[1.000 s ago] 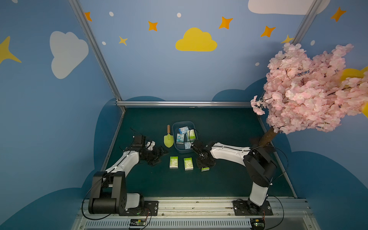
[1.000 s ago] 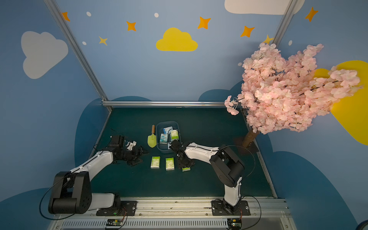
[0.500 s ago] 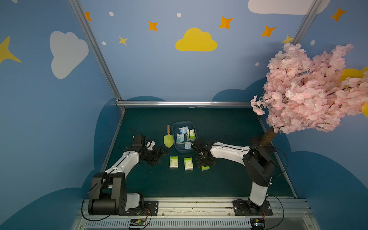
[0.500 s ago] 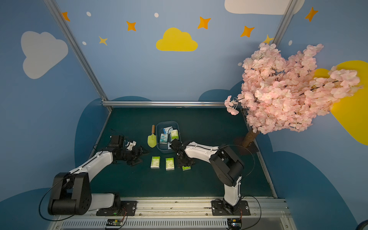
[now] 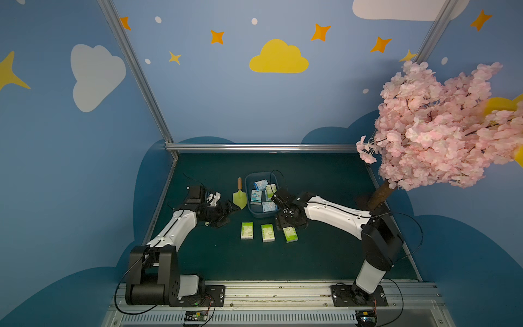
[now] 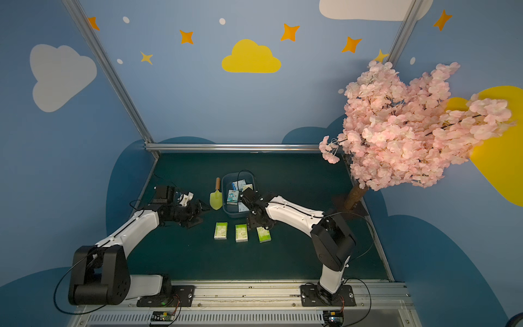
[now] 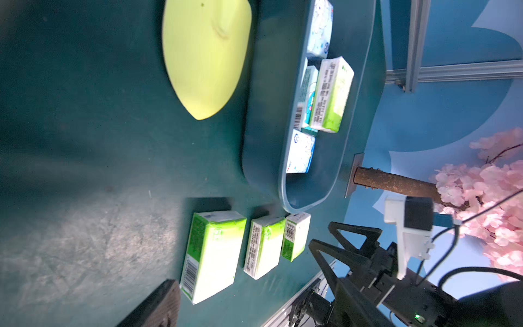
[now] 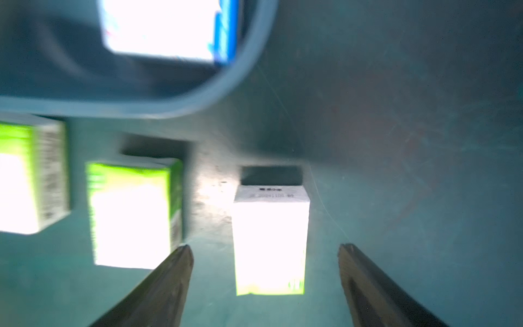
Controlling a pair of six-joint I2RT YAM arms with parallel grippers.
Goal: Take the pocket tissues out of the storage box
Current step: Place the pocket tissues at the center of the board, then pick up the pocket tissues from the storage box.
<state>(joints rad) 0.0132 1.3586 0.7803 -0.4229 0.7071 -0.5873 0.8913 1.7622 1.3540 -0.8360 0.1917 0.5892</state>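
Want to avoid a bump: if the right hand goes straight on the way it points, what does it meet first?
Most likely the flat lime-green-and-white tissue pack lying on the dark green mat between the fingers of the open right hand, though depth is unclear.

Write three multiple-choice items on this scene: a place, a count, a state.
1. The trowel lies: A) inside the storage box B) on the table beside it C) in a gripper.
2. Green packs on the table: A) one B) three C) five.
3. The right gripper is: A) open B) shut on a pack C) shut empty.
Answers: B, it rests outside the box's wall; B, three lie in a row before the box; A, its fingers stand apart, the pack lying free.
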